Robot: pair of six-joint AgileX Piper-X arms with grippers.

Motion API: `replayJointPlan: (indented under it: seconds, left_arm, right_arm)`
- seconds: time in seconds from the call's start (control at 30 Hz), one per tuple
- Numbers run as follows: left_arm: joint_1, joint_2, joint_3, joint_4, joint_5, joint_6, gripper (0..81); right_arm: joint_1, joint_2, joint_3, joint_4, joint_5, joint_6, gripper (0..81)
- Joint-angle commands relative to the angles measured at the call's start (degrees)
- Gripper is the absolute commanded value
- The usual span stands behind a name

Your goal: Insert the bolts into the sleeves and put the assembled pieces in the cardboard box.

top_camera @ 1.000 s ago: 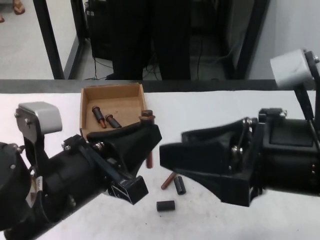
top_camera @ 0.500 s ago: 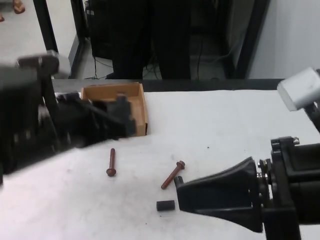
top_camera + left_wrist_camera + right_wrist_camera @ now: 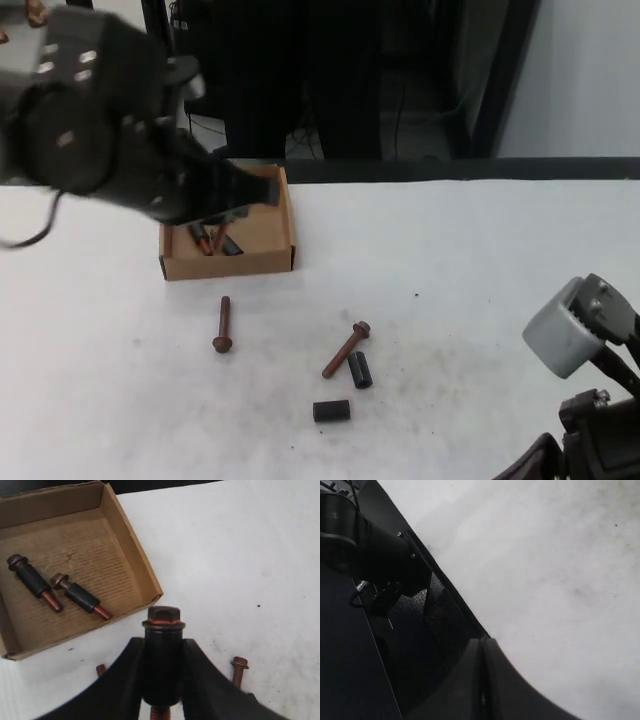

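Left gripper (image 3: 162,649): is pinching the held piece (image 3: 162,630), a bolt seated head-up in a dark sleeve, with a finger pressing on the sleeve from each side.
Left arm (image 3: 110,120): is hanging over the cardboard box (image 3: 228,264) at the far left of the bench (image 3: 450,260), having swung there from mid-bench within the last second.
Held piece: is riding just outside the box's corner in the left wrist view, not yet over the box floor.
Right gripper (image 3: 482,647): is lying with its fingers pressed together and nothing between them. Its arm is pulling back from the meeting point at mid-bench toward the near right corner.
Box contents: two finished pieces (image 3: 80,596) are lying side by side on the cardboard floor.
Newly uncovered: a loose bolt (image 3: 222,326) is showing in front of the box, where the left arm was covering the bench a second ago.
Waiting parts: a second bolt (image 3: 346,349) and two sleeves (image 3: 359,369) are sitting near the middle, unmoved.
Meaning: the insertion is looking finished for this piece and delivery is under way. It would be the third piece boxed, leaving two pairs to assemble.
Next move: is calling for a little more travel over the box and a lowering before release, since a high drop could bounce the piece or shake the bolt loose.
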Motion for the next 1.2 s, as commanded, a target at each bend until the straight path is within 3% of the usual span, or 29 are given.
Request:
replayJointPlan:
  seconds: [0.0, 0.17, 0.43, 0.73, 0.9, 1.17]
  left_arm:
    - [0.1, 2.6, -6.0, 2.2, -1.7, 0.7, 0.8]
    - [0.1, 11.2, -14.8, 5.1, -2.7, 2.4, 0.8]
    - [0.4, 21.1, -27.2, 7.0, -5.3, 4.0, 0.8]
    - [3.1, 28.1, -33.4, 10.1, -6.3, 3.8, 0.8]
    - [4.4, 29.9, -33.6, 10.3, -5.4, 3.1, 0.8]
    - [4.7, 31.0, -33.6, 7.6, -0.2, -0.9, 0.8]
  right_arm:
    - [0.0, -0.5, -0.3, 0.1, -0.3, -1.4, 0.2]
    - [0.0, 1.1, -0.3, 0.2, 0.7, -5.7, 0.2]
    - [0.0, 11.4, -0.3, 0.2, -1.4, -5.9, 0.2]
    - [-0.7, 14.2, -0.3, -5.4, -0.6, -7.2, 0.2]
    - [-5.2, 15.9, -0.3, -8.4, 3.4, -7.0, 0.2]
    - [-13.2, 26.8, -3.2, -7.2, -1.8, -9.8, 0.2]
